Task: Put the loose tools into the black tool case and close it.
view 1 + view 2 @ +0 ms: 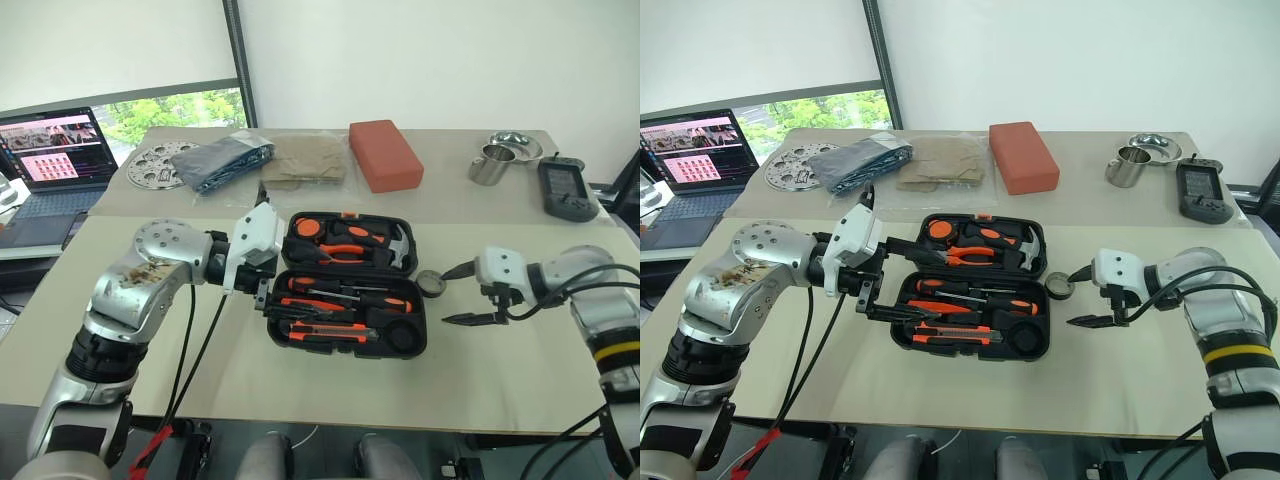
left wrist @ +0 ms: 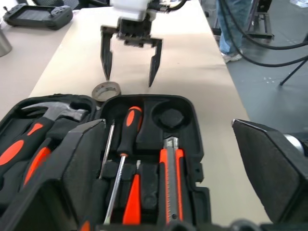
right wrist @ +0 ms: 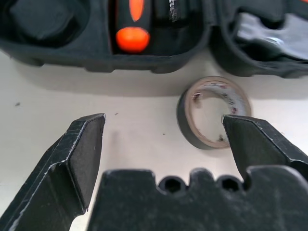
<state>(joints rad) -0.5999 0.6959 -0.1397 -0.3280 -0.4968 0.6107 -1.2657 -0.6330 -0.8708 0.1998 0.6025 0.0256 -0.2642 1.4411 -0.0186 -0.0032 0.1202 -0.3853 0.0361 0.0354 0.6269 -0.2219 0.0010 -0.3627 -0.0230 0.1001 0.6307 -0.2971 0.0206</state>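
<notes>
The black tool case (image 1: 415,345) lies open at the table's middle. Pliers and a hammer sit in its far half. Its near half holds two orange-and-black screwdrivers (image 2: 127,134), a utility knife (image 2: 171,173) and a slim orange screwdriver (image 2: 132,204). The small dark tape roll (image 1: 432,282) lies flat on the table just right of the case. My right gripper (image 3: 163,139) hangs open just short of the roll (image 3: 185,120), apart from it. My left gripper (image 2: 168,159) is open at the case's left edge, pointing across it with nothing between its fingers.
At the back stand a red-orange block (image 1: 385,153), a steel cup (image 1: 488,165) and bowl (image 1: 515,145), a black handheld device (image 1: 566,190), bagged cloths (image 1: 230,160) and a perforated metal disc (image 1: 150,165). A laptop (image 1: 55,155) sits far left. Bare table lies in front of the case.
</notes>
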